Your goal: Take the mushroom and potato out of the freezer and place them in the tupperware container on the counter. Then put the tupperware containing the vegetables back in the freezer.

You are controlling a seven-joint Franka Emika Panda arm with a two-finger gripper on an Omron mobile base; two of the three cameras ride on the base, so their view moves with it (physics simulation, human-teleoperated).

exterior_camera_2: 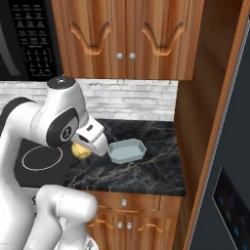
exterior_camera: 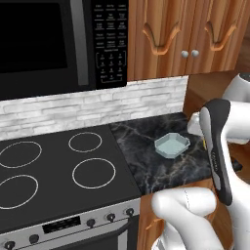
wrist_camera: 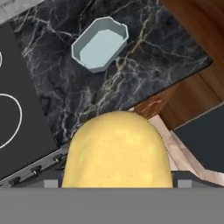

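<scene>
A: Why is the potato [wrist_camera: 116, 151] sitting so large at the bottom of the hand view?

B: Because the end effector [exterior_camera_2: 84, 146] has it. The yellow lump sits right between the fingers, which stand wide around it, so I judge it gripped and carried. In the right base view a bit of yellow shows just under the white hand, above the near left part of the counter [exterior_camera_2: 146, 173].

A: And why hold it up there, not lower?

B: The hand looks down along the potato at the tupperware container [wrist_camera: 100, 43], which lies ahead on the black marble-look slab. My guess is the arm is lining up to lower the potato into it.

A: What is in the container now?

B: Nothing that I can see. The pale blue-grey tray looks bare inside in all three views. It sits flat on the counter, between the stovetop [exterior_camera: 58, 168] and the wooden side panel.

A: The mushroom?

B: I cannot say where it is. The freezer [exterior_camera_2: 229, 161] is the dark panel at the right edge.

A: So how far along?

B: Early, I would judge: neither vegetable is in the tray yet.
</scene>
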